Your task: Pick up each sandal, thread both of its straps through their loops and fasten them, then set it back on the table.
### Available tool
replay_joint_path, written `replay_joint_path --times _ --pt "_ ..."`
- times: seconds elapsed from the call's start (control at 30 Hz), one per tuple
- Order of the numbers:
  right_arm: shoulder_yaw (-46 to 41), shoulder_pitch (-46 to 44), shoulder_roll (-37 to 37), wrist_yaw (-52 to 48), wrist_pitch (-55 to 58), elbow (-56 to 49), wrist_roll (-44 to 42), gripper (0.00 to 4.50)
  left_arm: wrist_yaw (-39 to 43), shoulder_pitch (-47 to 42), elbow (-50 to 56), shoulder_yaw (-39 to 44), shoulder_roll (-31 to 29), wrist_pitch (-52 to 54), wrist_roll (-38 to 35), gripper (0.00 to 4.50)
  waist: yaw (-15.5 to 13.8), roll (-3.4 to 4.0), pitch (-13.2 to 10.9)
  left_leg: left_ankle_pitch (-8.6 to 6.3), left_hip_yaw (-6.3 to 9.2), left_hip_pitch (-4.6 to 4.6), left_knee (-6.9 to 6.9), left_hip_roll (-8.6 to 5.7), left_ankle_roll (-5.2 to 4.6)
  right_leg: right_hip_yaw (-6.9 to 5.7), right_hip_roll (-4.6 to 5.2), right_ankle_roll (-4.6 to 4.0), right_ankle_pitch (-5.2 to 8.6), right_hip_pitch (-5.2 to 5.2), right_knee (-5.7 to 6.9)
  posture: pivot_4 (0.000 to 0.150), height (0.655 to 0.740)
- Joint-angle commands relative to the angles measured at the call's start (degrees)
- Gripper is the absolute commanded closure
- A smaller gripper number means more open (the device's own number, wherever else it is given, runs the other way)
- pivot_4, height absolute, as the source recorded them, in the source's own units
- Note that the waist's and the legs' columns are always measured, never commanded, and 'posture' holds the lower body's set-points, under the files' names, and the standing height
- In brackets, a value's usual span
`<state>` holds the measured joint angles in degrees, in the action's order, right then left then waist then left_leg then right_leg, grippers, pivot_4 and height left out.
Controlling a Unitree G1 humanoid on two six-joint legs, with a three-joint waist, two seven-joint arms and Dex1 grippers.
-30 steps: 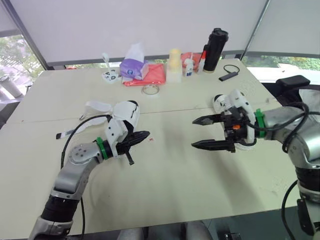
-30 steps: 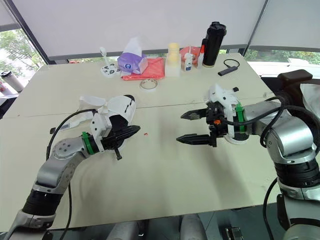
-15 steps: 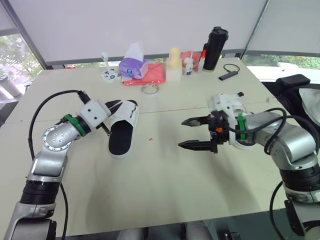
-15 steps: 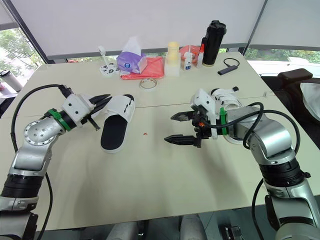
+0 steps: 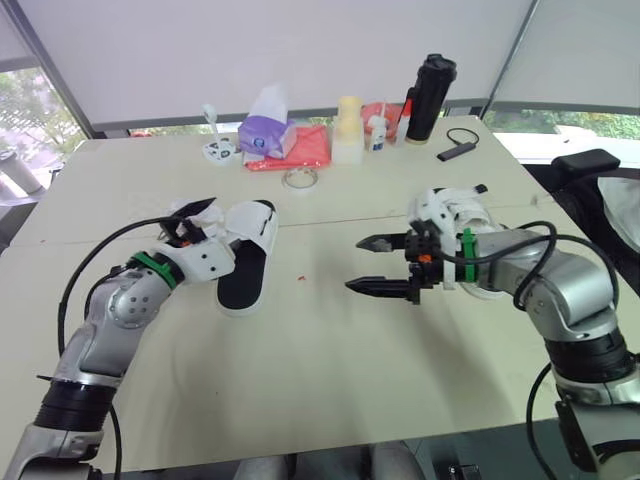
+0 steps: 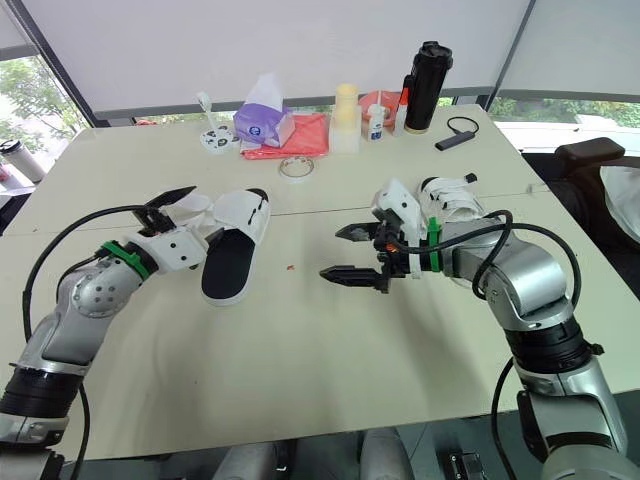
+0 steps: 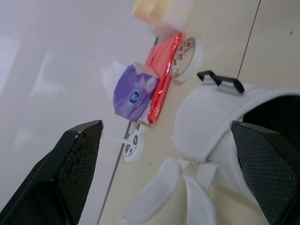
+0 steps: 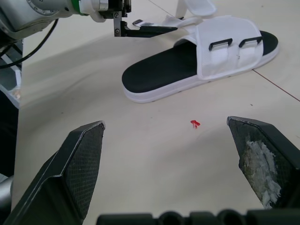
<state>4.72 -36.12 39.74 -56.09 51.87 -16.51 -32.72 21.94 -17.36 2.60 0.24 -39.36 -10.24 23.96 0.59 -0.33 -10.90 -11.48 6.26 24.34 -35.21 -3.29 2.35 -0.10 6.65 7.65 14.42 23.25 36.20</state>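
Beige bench [image 5: 330, 390] lies broad and bare on the near side, with clutter [image 5: 300, 148] kept to its far edge. One white sandal [image 5: 245, 272] rests flat left of centre, and a second sandal [image 6: 452, 195] sits behind the right arm, nearer the right edge. The left gripper [image 6: 172, 205], beside the loose straps [image 7: 164, 187], and the right gripper [image 5: 355, 264] both gape wide, holding nothing. A glancing pinch would likely shove the sandal rather than catch a strap.
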Motion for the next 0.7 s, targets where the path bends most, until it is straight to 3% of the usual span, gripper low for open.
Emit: replay_joint_path --times 0.03,0.7 --pt "-0.46 -1.47 -0.09 0.72 -0.47 -0.75 -0.24 0.00 -1.61 -0.88 -1.00 -1.72 -0.08 0.60 3.10 0.02 0.04 0.00 0.00 0.00 0.00 0.00 0.01 0.00 0.00 0.00 0.00 0.00 0.00 0.01 0.00 0.150 0.7400" --pt "-0.19 -1.75 -0.08 3.58 -1.33 -0.85 1.07 0.00 -12.04 -11.63 -19.66 -11.80 5.83 -1.33 11.40 0.02 0.08 -0.02 0.01 0.01 0.01 -0.01 -0.01 -0.03 -0.01 -0.02 -0.01 0.03 -0.02 0.02 0.09 0.150 0.7400"
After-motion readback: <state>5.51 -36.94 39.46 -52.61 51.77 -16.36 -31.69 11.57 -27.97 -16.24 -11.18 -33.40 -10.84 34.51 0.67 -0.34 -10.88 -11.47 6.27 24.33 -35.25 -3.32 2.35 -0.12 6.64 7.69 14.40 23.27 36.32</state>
